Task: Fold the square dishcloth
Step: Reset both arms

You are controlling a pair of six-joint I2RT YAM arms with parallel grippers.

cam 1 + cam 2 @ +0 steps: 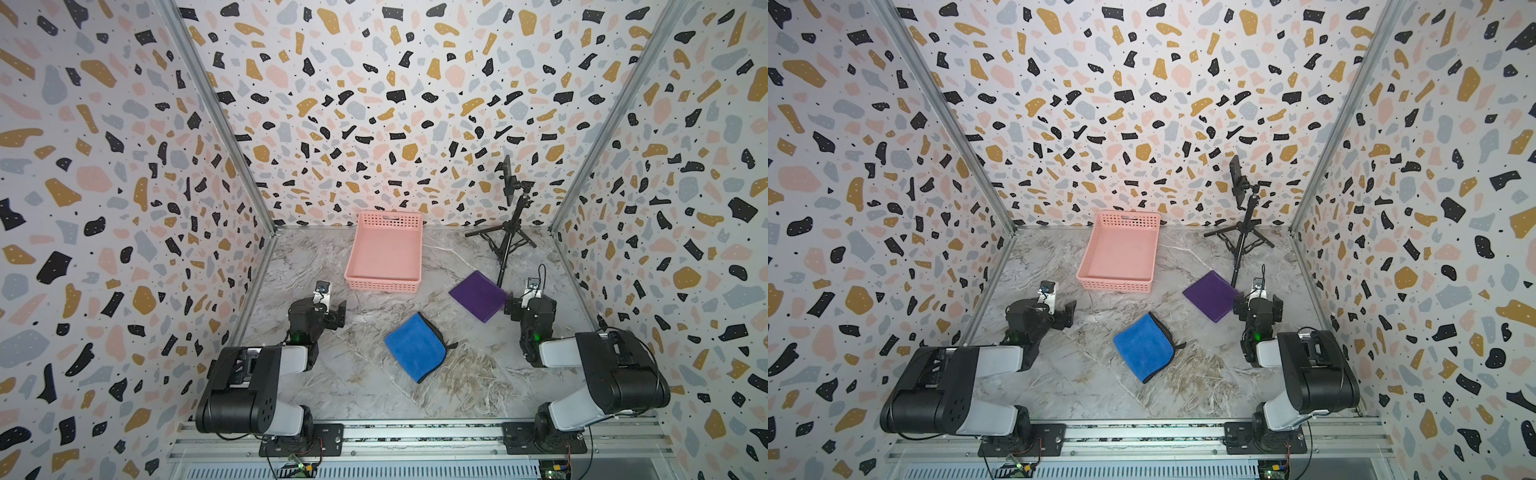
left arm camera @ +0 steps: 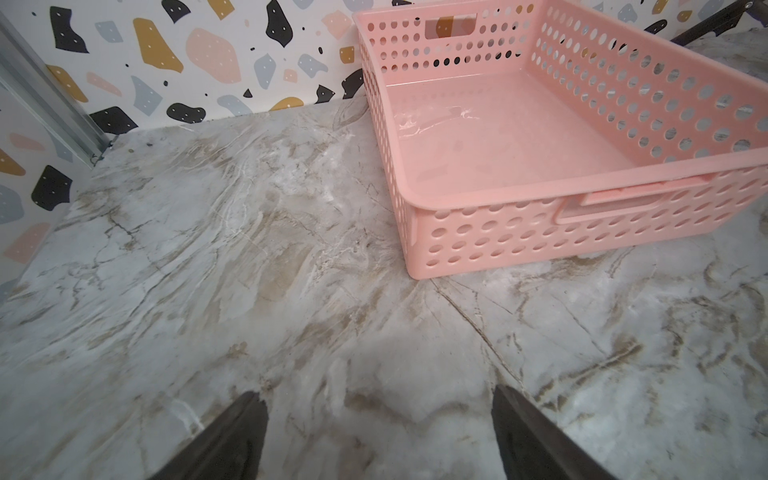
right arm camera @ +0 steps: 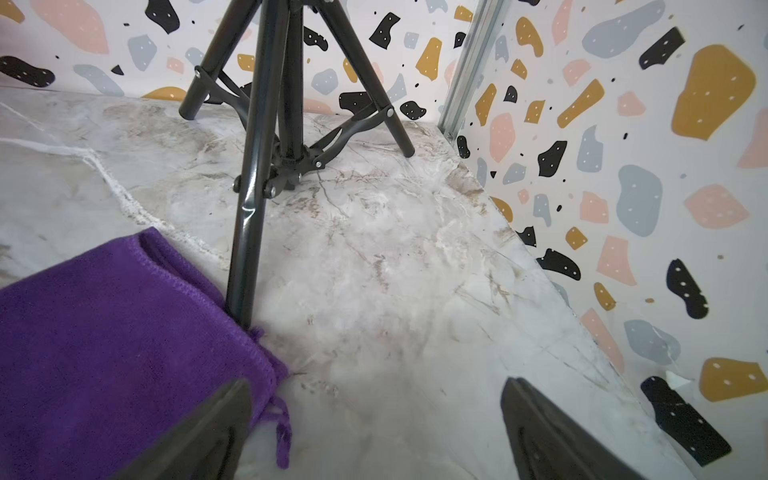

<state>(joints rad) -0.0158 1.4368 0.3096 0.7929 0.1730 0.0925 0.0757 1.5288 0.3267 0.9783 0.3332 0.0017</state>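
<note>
You see the blue dishcloth lying folded in the middle of the desk, between the arms, and neither arm touches it. The left jaws stand wide over bare marble near the pink basket. The right jaws stand wide just beside a folded purple cloth.

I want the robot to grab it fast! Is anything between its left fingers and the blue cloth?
Nothing visible. Only bare marble table lies between the left gripper, fingers open, and the blue cloth. The pink basket sits farther back, off that path.
</note>
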